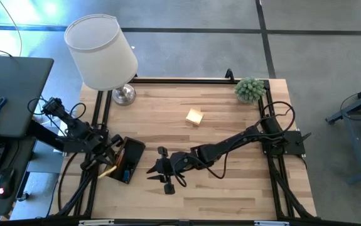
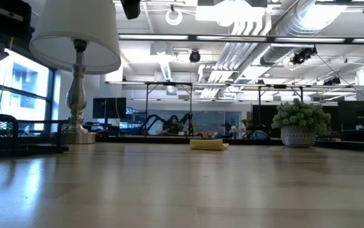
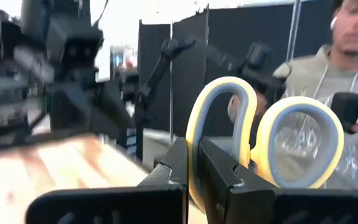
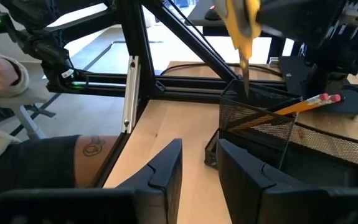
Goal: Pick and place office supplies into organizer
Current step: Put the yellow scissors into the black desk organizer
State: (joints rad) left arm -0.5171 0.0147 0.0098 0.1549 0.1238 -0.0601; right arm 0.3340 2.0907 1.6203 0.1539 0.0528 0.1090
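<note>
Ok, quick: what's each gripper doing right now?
Left gripper: shut on the yellow-handled scissors, over the organizer.
Right gripper: jaws apart, holding nothing, near the organizer.

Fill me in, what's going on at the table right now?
The left gripper is shut on yellow-handled scissors, holding them blade-down over the black mesh organizer at the table's left edge; wooden pencils already sit inside. The right gripper waits beside it, empty. A yellow sticky-note pad is out on the wooden table.

No readable text, label, brand, number or sign shows in any view.
</note>
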